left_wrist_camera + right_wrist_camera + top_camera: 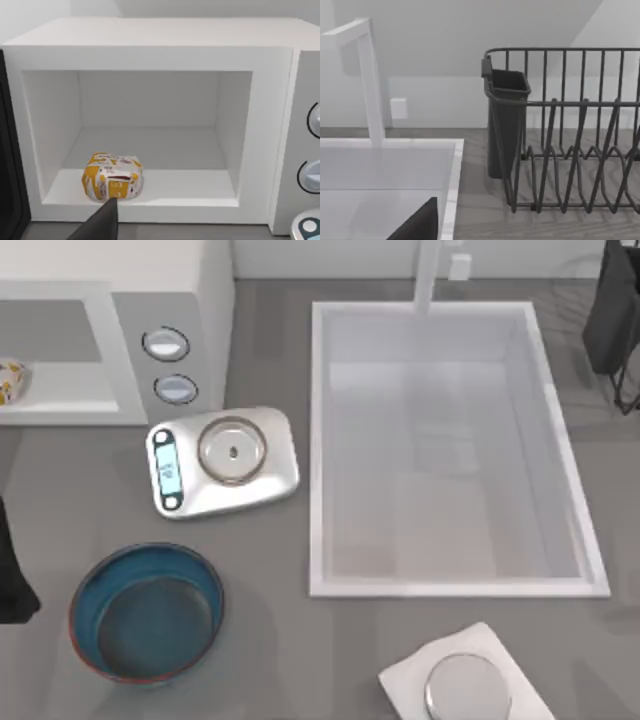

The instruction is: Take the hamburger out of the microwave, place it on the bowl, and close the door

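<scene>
The microwave (170,310) stands at the table's back left with its cavity open. The hamburger (112,176), a white lump with orange-yellow patches, lies on the cavity floor near the front left corner; it also peeks in at the top view's left edge (8,380). A dark panel (9,170) beside the cavity looks like the open door. A dark part of my left gripper (102,222) hangs just in front of the hamburger, outside the cavity. The blue bowl (147,612) sits empty at front left. Part of my right gripper (417,222) hovers over the sink's edge.
A silver kitchen scale (222,460) sits between the microwave and the bowl. A white sink (320,450) with a faucet (370,85) takes the middle right. A steel disc on a white base (465,685) lies at the front. A dark dish rack (570,140) stands at back right.
</scene>
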